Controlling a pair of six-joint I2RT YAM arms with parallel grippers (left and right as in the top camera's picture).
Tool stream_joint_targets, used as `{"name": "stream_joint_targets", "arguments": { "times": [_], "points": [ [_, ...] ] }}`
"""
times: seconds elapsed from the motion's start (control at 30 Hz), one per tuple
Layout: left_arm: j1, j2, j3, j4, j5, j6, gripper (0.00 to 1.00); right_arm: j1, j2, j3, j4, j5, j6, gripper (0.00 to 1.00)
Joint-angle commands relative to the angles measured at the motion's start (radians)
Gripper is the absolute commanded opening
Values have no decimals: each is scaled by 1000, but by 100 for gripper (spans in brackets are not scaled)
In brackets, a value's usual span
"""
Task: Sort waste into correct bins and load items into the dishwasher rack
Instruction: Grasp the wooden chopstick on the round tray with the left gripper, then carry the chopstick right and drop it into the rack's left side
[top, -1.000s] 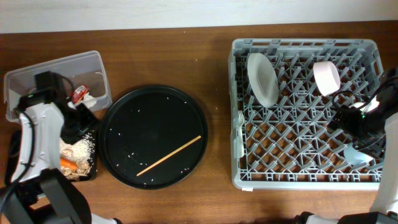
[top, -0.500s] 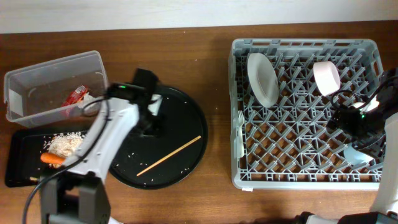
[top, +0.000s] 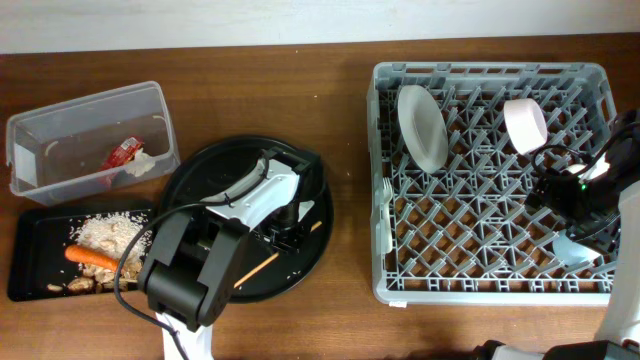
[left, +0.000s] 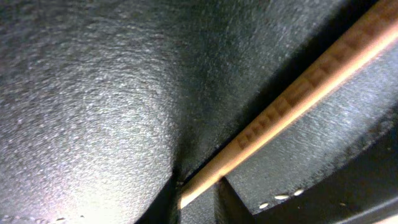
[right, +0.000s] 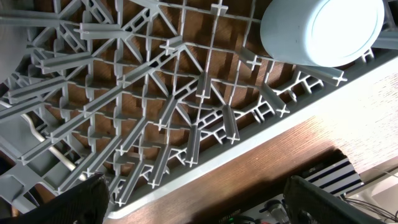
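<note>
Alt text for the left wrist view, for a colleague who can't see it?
A thin wooden chopstick runs diagonally from bottom centre to top right across the black textured tray. Its lower end sits between the left end effector's dark fingertips.

Spread brown beneath everything as a wooden table (top: 350, 120); met a pale wall (top: 300, 20) along the far edge.

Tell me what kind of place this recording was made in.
Probably a staged dish-clearing station on a robot workbench, not a real kitchen. A grey dishwasher rack sits directly on a wooden table, with a clear plastic bin and a black tray of food scraps at the other end.
</note>
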Motion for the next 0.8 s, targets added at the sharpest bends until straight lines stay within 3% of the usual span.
{"name": "stream_joint_targets", "arguments": {
  "times": [0.0, 0.13, 0.4, 0.47, 0.57, 0.67, 0.77],
  "points": [
    [11, 64, -13, 25, -132, -5, 1, -1, -3, 11, -3, -5, 0, 93],
    [11, 64, 58, -8, -158, -8, 0, -1, -3, 11, -5, -5, 0, 93],
    [18, 64, 467, -220, -161, -46, 0, -1, -3, 11, -7, -1, 0, 92],
    [18, 64, 549, -250, -74, -46, 0, -1, -3, 11, -7, -1, 0, 93],
    [16, 64, 674, -254, 182, -46, 0, -1, -3, 11, -7, -1, 0, 93],
    [3, 65, 719, -144, 641, -77, 0, -1, -3, 11, -4, -1, 0, 93],
    [-36, 68, 719, -79, 690, -189, 0, -1, -3, 11, -4, -1, 0, 93]
  ]
}}
